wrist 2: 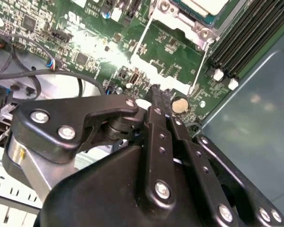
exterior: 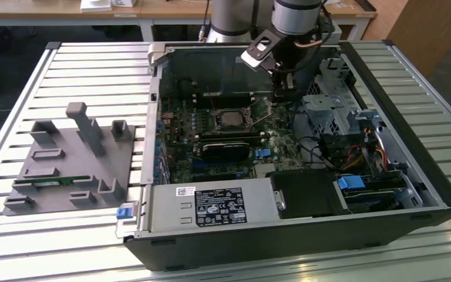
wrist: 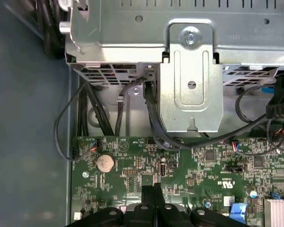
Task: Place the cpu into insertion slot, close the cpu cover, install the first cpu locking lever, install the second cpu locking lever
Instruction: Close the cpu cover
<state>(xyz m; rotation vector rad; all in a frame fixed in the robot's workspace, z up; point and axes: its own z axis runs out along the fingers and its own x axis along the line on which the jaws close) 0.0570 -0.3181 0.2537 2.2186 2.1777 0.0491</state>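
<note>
— Layout, starting from the exterior view's left?

— Grey tray point(exterior: 69, 158) of holders first, lying on the slatted worktop point(exterior: 92, 64), well apart from the work. Next comes the open computer case point(exterior: 288, 235). Near the middle of its green board sits the socket point(exterior: 213, 120). The chip point(exterior: 229, 119) lies flat inside it, dull silver top up.

— And the claw?

— The claw point(exterior: 282, 88) hangs low over the board, near the socket on the exterior view's right. In the first wrist view its fingers point(wrist: 146, 196) meet at the tips, and I see nothing between them. In the second wrist view a thin wire lever point(wrist 2: 141, 38) runs out from the socket's edge, near the tips. I cannot tell whether anything touches it. Further right is the metal drive cage point(exterior: 323, 108).

— How would the chip handle?

— Light, stiff and flat, I'd judge. Its smooth metal top looks slippery, and the underside is likely delicate. It should be held by two opposite edges and kept level, never pressed on its face.
</note>
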